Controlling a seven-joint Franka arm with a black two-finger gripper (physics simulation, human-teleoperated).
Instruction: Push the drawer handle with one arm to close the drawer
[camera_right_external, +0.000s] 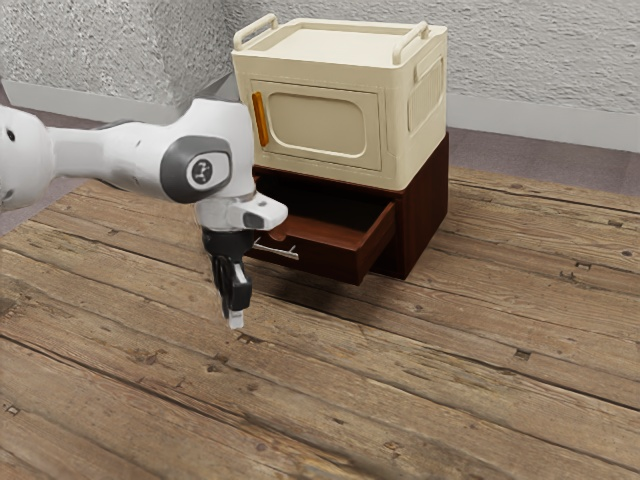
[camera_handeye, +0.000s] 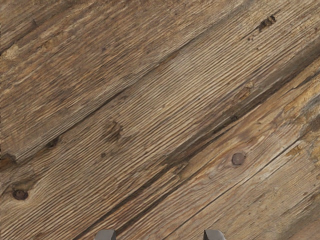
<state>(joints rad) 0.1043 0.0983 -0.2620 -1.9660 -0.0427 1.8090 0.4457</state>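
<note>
Exterior view: the silver bar handle (camera_right_external: 276, 251) sits on the front of the dark reddish-brown wooden drawer (camera_right_external: 330, 263), part of it hidden behind the arm. Drawer is pulled out of the matching dark wood cabinet (camera_right_external: 426, 215), interior exposed, so it's open. Closing not achieved; whole push is left. No contact with the handle visible; task looks to be at the approach stage.

The black two-finger gripper (camera_right_external: 236, 322) hangs near the front of the drawer, pointing down, apart from the handle. It's open and empty: wrist view has the two grey tips standing apart with bare planks between. Next should be lining up with the handle, then pushing toward the cabinet. Coming in too low or off to one end could miss the bar or push the drawer crooked.

On top of the cabinet: boxy cream cabinet (camera_right_external: 432, 115) with two raised side rails, a closed front door and an upright orange handle (camera_right_external: 261, 119), which isn't the one to push. White-and-grey arm (camera_right_external: 125, 155) reaches in from the exterior view's left. All on a worn wood-plank table (camera_right_external: 450, 375); rough pale wall (camera_right_external: 530, 55) behind. Nothing seen blocking the drawer's path, though its inside is too dark to read fully.
</note>
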